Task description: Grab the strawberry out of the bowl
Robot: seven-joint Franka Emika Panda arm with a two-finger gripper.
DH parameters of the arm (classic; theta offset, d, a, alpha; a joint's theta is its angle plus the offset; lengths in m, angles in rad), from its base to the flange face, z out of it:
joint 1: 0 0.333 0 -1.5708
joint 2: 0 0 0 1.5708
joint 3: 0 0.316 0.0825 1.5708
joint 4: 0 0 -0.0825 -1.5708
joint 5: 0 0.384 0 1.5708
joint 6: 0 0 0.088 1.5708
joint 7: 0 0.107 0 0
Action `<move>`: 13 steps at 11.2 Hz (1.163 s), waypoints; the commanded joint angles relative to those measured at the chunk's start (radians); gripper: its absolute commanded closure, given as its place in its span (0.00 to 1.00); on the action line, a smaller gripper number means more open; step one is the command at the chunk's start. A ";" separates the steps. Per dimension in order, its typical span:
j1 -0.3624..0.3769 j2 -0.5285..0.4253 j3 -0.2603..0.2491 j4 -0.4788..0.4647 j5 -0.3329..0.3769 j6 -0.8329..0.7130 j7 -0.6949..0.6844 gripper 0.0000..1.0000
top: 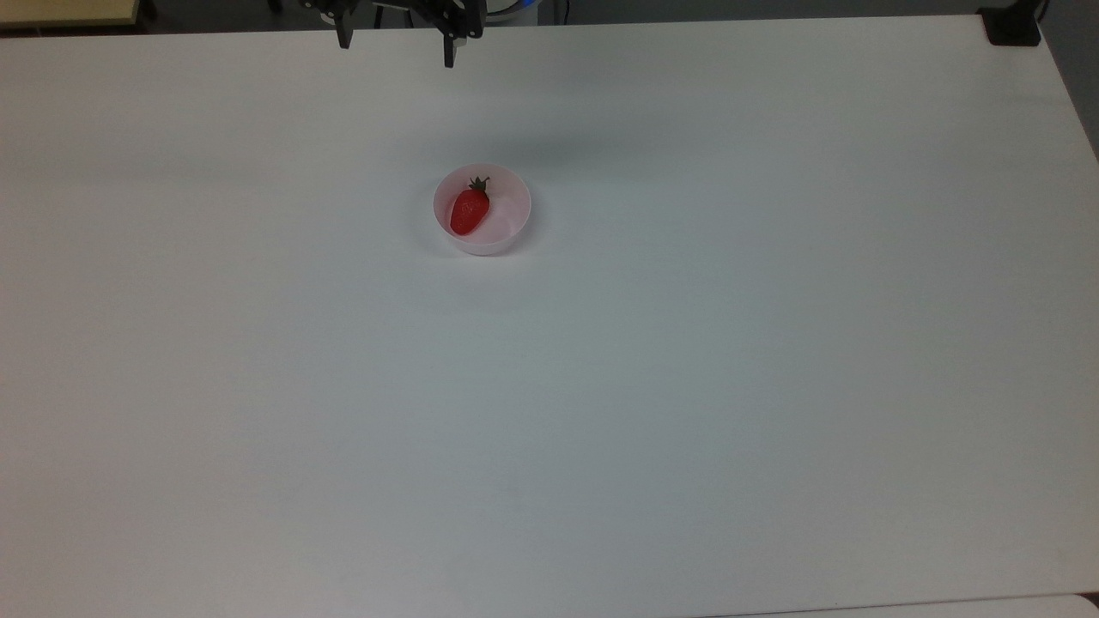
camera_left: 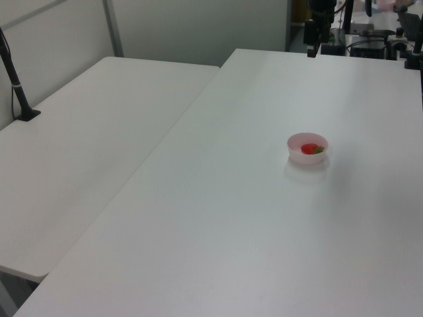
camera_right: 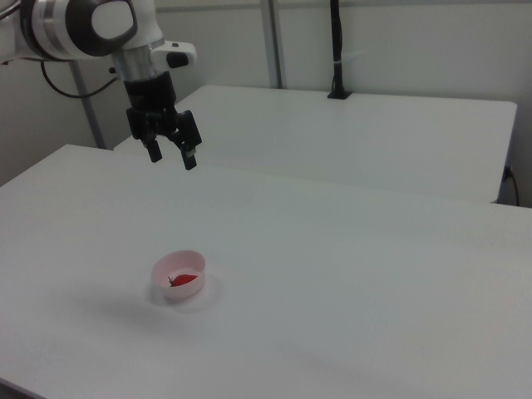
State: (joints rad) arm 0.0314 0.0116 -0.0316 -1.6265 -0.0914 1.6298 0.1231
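A glossy red strawberry [top: 470, 210] with a dark green cap lies inside a small pale pink bowl [top: 517, 215] a little left of centre in the top view. The same bowl [camera_right: 165, 268] and strawberry [camera_right: 184, 280] show in the right view, and bowl [camera_left: 296, 141] and strawberry [camera_left: 308, 149] in the left view. My gripper [top: 397, 51] hangs high above the table's far edge, well away from the bowl. In the right view the gripper [camera_right: 173, 160] is open, fingers spread and pointing down, holding nothing.
The bowl stands alone on a wide white table [top: 687, 386]. A second white table [camera_left: 99, 132] adjoins it, with a black post [camera_left: 16, 86] clamped at its edge. A black block [top: 1013, 26] sits at the top view's far right corner.
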 commanded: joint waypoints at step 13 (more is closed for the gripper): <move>0.004 -0.004 -0.007 -0.024 0.016 -0.010 -0.013 0.00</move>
State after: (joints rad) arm 0.0293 0.0122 -0.0344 -1.6268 -0.0914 1.6298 0.1230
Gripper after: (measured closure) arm 0.000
